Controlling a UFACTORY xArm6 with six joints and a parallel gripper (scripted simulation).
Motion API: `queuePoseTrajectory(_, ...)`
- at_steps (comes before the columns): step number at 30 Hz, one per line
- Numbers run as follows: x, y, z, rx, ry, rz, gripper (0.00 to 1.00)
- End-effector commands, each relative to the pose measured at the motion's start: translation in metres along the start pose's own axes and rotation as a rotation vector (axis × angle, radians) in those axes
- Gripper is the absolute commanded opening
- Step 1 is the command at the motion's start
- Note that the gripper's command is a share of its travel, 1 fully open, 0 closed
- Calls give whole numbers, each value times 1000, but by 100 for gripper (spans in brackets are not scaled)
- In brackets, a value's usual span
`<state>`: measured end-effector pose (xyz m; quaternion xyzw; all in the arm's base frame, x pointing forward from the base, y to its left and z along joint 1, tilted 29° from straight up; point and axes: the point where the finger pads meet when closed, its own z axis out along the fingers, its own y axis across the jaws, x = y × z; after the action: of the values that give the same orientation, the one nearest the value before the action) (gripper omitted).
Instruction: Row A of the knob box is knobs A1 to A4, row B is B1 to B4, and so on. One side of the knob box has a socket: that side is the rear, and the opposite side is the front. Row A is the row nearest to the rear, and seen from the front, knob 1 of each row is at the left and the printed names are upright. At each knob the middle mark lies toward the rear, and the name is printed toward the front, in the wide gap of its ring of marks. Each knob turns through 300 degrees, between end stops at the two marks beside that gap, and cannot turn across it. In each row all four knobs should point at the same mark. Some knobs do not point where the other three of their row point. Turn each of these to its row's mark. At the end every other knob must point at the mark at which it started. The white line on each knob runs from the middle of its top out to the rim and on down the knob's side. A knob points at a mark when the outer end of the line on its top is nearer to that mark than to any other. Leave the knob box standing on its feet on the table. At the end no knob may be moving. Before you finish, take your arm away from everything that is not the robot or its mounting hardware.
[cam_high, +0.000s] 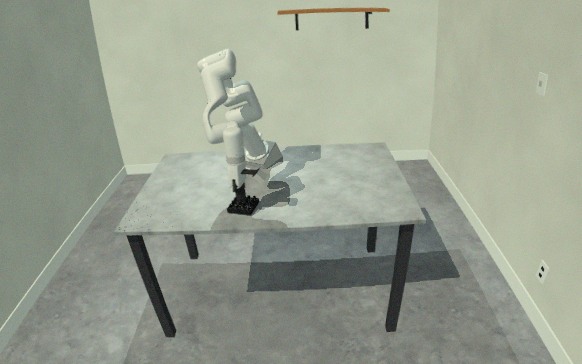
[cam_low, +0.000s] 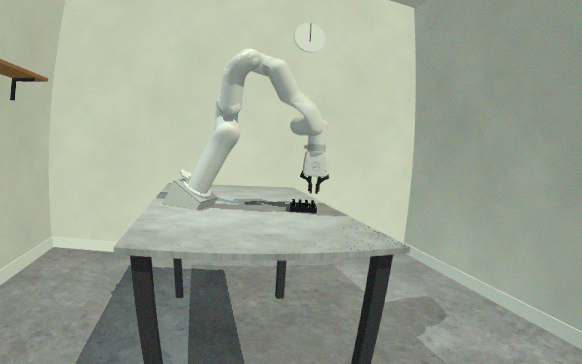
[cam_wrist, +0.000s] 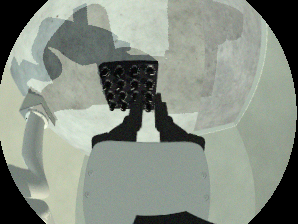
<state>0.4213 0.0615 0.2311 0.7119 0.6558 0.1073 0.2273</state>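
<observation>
The black knob box (cam_high: 241, 203) (cam_low: 303, 206) (cam_wrist: 129, 86) stands on the grey table (cam_high: 350, 190) (cam_low: 225, 230), near its front-left part in the top view. It is small in every view, and I cannot read its knob lines or printed names. My gripper (cam_high: 239, 190) (cam_low: 314, 191) (cam_wrist: 148, 100) hangs a short way above the box, pointing straight down. Its fingers are drawn close together with only a thin gap and hold nothing. In the wrist view the fingertips sit over the box's near right edge.
The arm's base (cam_high: 270, 155) (cam_low: 187, 195) is mounted on the table behind the box. A wooden shelf (cam_high: 332, 10) hangs high on the back wall. The table edge lies a short way in front of the box.
</observation>
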Motion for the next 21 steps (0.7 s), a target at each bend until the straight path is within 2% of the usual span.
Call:
queuePoseTrajectory(1,0,1,3,-3,1,1,19)
queuePoseTrajectory(21,0,2,24,-3,1,1,19)
